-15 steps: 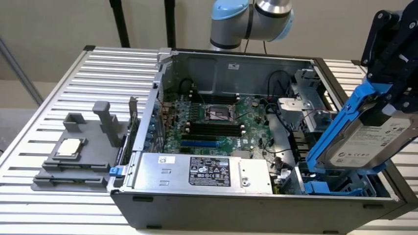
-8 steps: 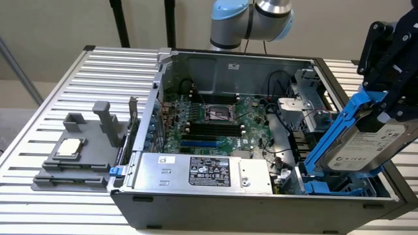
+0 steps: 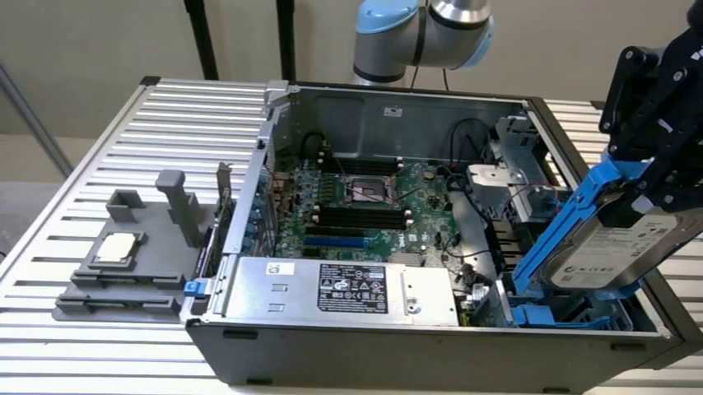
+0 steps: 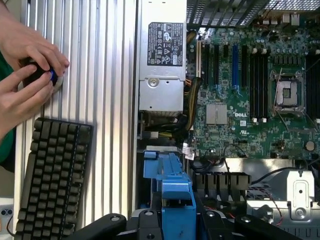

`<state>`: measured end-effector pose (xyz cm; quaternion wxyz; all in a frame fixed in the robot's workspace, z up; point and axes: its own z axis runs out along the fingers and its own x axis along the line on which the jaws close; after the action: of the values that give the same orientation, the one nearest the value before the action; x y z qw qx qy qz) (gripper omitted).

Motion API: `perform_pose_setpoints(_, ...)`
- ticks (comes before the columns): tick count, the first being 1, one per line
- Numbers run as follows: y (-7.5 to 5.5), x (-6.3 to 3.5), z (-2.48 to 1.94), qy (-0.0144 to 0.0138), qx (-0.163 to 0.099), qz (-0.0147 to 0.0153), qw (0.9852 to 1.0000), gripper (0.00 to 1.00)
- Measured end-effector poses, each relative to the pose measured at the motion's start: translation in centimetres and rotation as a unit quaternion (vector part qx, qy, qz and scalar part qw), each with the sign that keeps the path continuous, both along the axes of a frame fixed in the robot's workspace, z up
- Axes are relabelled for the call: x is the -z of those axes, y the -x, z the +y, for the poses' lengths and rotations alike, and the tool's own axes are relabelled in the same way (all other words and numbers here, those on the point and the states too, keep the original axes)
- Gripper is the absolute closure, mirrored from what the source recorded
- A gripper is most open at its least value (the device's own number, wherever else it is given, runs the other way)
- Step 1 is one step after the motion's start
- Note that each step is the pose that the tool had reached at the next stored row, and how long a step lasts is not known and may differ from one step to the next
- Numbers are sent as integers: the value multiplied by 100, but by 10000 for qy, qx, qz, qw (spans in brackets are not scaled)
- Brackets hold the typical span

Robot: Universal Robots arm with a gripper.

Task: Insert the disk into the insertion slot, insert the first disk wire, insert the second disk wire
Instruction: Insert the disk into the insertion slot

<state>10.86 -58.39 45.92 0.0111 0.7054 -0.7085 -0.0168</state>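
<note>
Exterior view's left: slatted metal surface (image 3: 187, 115) with a grey plastic fixture (image 3: 137, 276) on it and a square chip (image 3: 115, 248) sitting in the fixture. Just right of that is an open computer case (image 3: 439, 354). A silver power supply (image 3: 341, 288) with a black label sits along its near wall, and a green motherboard (image 3: 363, 202) lies flat behind it.

Arm (image 3: 423, 33): grey joint with a blue cap, behind the case's far wall. The black wrist end comes in from the exterior view's upper right, angled down toward the case's near right corner.

Gripper (image 3: 650, 193): clamped on the upper end of the disk (image 3: 615, 247), part open.

Disk: silver-grey with a white printed label facing the camera, tilted steeply with the top leaning right. It is clipped in a bright blue carrier (image 3: 555, 239) that runs along its left edge and under its low end. It hangs over the insertion slot (image 3: 549, 317), the grey bay with blue rails in the near right corner of the case. The low end is down at the rails but not seated, and I cannot tell if it touches.

Wrist view: a person's hands (image 4: 25, 75) are over the slatted surface outside the case, pinching a small dark object with a blue bit. They are near a black keyboard (image 4: 50, 175).
</note>
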Motion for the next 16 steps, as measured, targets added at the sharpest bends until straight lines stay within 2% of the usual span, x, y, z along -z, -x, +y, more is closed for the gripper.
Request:
perform_pose_setpoints(10, 0, 35, -3, -18, 2, 1, 10000, 67)
perform_pose_setpoints(16, -1, 52, -24, -18, 2, 25, 10000, 67)
